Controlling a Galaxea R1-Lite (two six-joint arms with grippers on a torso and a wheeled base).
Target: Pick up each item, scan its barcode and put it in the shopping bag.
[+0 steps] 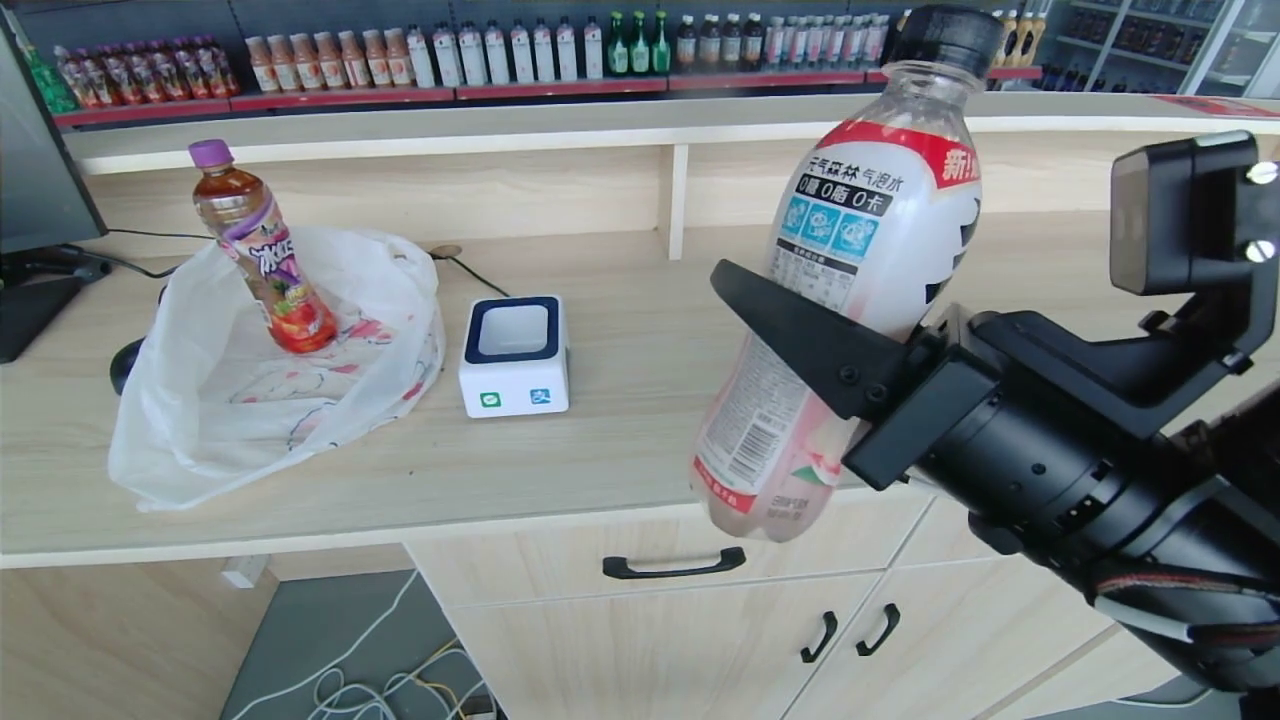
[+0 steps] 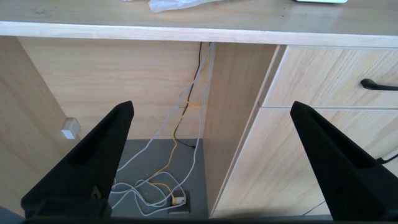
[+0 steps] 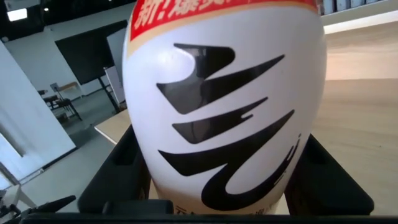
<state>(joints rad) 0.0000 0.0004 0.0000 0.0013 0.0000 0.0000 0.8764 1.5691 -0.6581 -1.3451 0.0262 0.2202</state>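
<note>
The right gripper [image 1: 845, 315] clamps a tilted bottle [image 1: 875, 225], raised above the desk [image 1: 620, 430] edge. The left gripper [image 2: 211, 165], spread apart, hangs low facing the cupboard [image 2: 323, 81].

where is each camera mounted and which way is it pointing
Head: on the robot's head, facing forward and down at the counter, shopping bag and scanner; right fingers clamp a pale bottle.
Left wrist: on the left wrist, low, facing the cupboard front and cables under the counter; left fingers spread apart.
Right wrist: on the right wrist, facing the pale bottle's label up close.
Shared: head and right wrist both show the pale bottle.
</note>
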